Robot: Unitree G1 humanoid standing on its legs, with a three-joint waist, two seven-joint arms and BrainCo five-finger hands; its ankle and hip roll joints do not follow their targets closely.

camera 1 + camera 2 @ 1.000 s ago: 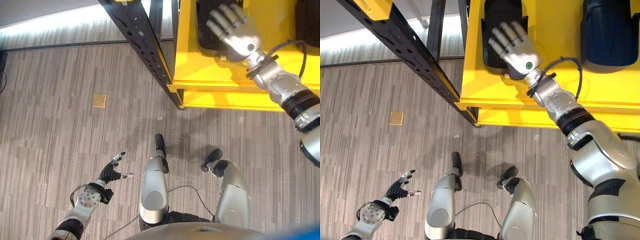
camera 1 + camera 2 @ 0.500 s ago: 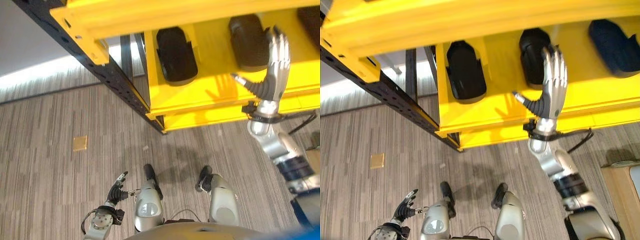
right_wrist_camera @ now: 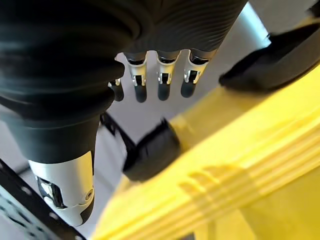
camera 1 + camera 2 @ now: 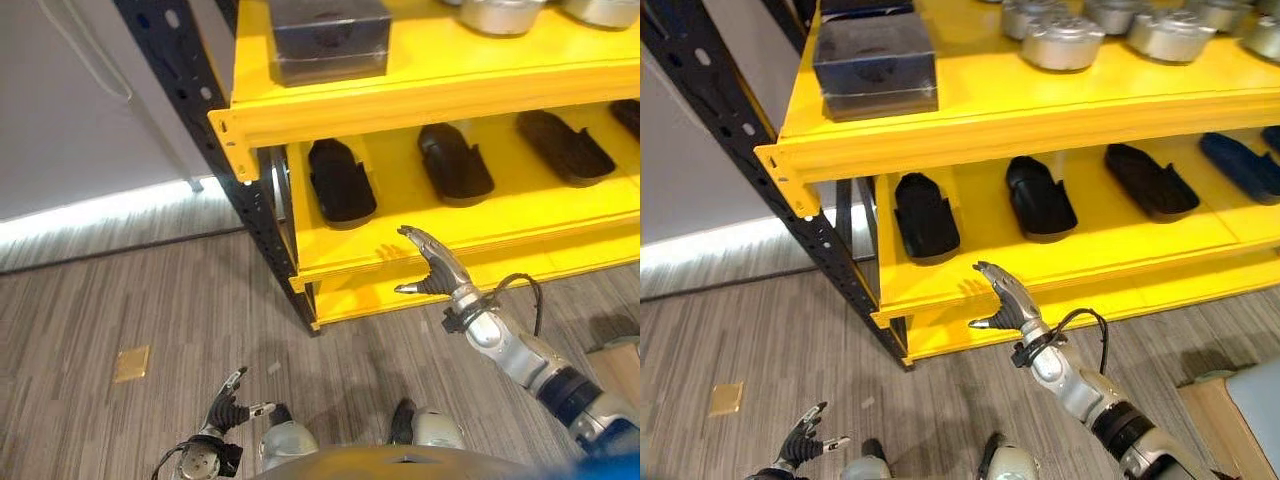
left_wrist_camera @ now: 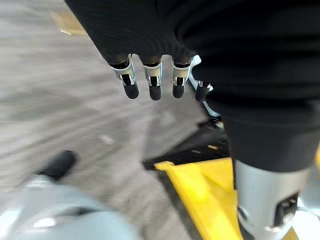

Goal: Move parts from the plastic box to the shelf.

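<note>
Left eye view: yellow shelf (image 4: 400,85) on a black perforated upright (image 4: 215,150). Upper level carries a dark rectangular box (image 4: 330,38) near its left front corner, plus silver round parts (image 4: 495,14) further along toward the right. Lower level holds 3 black moulded parts (image 4: 340,180) in a row, spaced apart, w/ a 4th at the right edge. Right hand (image 4: 432,268) hovers just in front of the lower level's front edge, between the 1st and 2nd black parts, fingers straight, thumb out to the side, holding nothing. Left hand (image 4: 228,408) hangs low over the grey striped floor (image 4: 120,290), fingers loosely spread, empty. Small tan square (image 4: 131,364) lies on the floor, well apart from the shelf.

Right eye view: same scene. Dark box sits at the upper level's left front corner; silver round parts (image 4: 1065,42) line up toward the right. A tan surface (image 4: 1215,420) w/ a pale blue thing on it shows at the lower right corner; can't tell what it is.

Left wrist view: left hand's fingers (image 5: 152,85) relaxed, nothing in them; floor and a yellow shelf corner past them.

Right wrist view: right hand's fingers (image 3: 162,80) straight, empty; black part (image 3: 150,155) on the yellow lower level beyond, not touched.
</note>
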